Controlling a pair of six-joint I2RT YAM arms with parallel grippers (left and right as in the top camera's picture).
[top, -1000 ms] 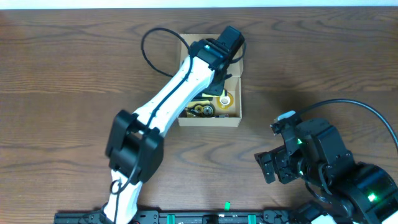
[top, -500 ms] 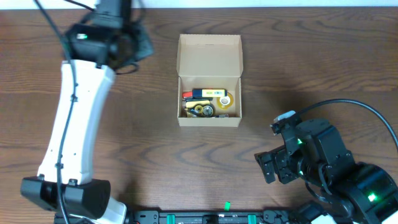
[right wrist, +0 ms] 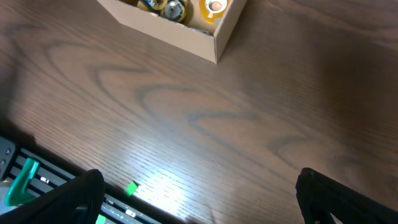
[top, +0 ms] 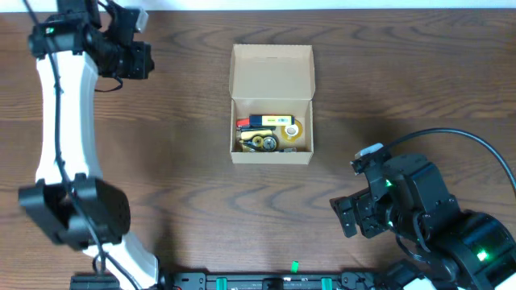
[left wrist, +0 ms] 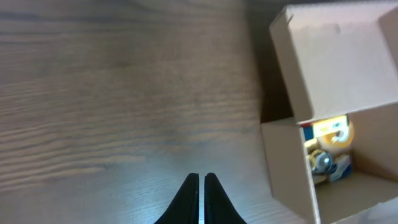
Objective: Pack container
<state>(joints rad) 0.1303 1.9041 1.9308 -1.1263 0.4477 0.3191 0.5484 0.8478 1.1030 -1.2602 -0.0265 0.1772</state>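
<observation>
Overhead: container mid-counter, flap open, tape roll inside; left pincer shut, up at far-left corner. Left wrist: tips pinched shut on nothing, container off right. Right wrist: right pincer spread wide, container's corner up top, green bit by rail.

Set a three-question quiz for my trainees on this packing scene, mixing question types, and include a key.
1. True or false: the container has its lid closed.
2. The left end effector is: A) open, B) shut and empty, C) shut on a yellow item.
3. Fill in: the right end effector stands ____ above the table.
Key: 1 false; 2 B; 3 open.
</observation>
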